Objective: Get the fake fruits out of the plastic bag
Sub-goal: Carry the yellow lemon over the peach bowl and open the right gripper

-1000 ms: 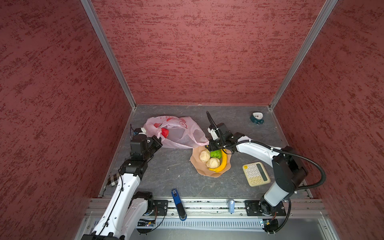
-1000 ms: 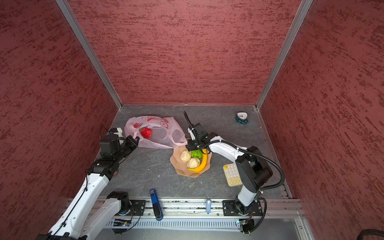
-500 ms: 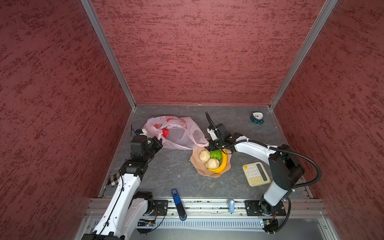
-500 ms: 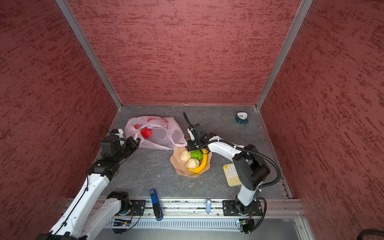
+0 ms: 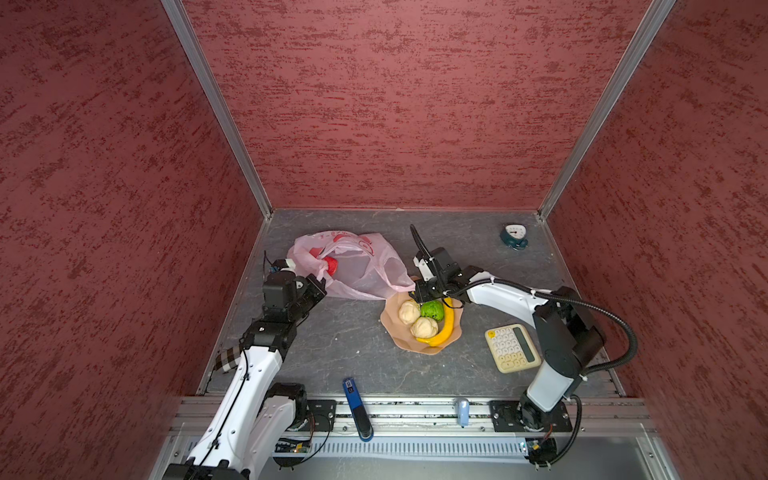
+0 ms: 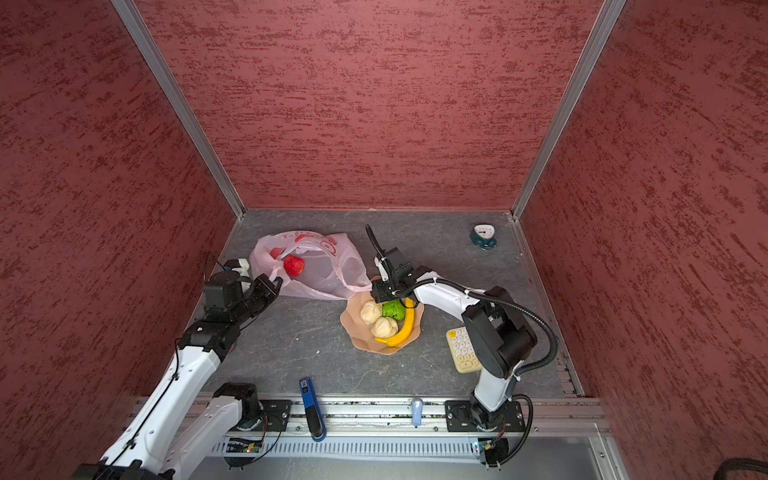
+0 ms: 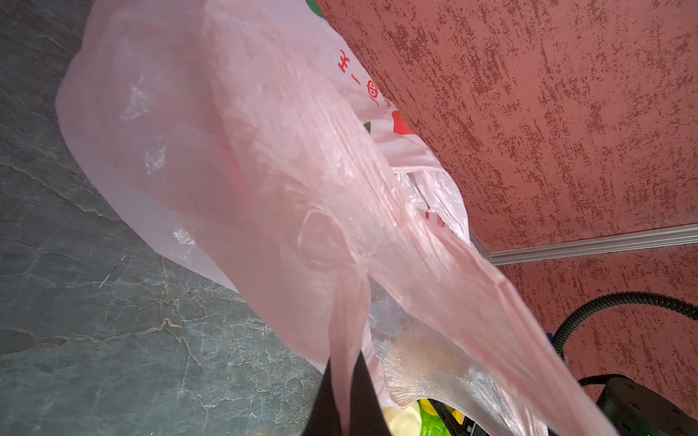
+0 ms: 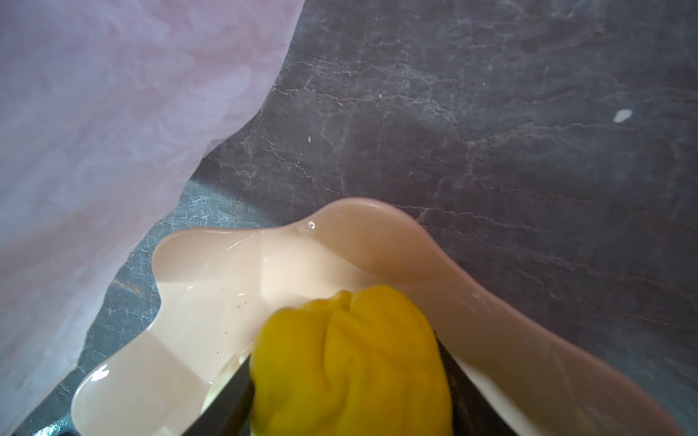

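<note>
The pink plastic bag (image 5: 357,270) (image 6: 324,270) lies at the back left. A red fruit (image 5: 331,265) (image 6: 294,264) shows through its opening. My left gripper (image 5: 318,284) (image 7: 345,407) is shut on a bag handle and holds it up. My right gripper (image 5: 424,293) (image 8: 347,377) is shut on a small yellow fruit (image 8: 351,358), low over the far edge of the peach bowl (image 5: 399,338) (image 8: 211,271). In the bowl lie a banana (image 5: 442,328), two beige balls (image 5: 408,311) (image 5: 424,327) and a green fruit (image 5: 432,309).
A cream calculator (image 5: 513,348) lies right of the bowl, under my right arm. A small teal dial scale (image 5: 514,237) stands at the back right corner. A blue tool (image 5: 356,407) rests on the front rail. Red walls close in three sides.
My right arm's elbow has swung slightly to the left while its gripper stays over the bowl's far edge. The left gripper and bag have barely moved.
</note>
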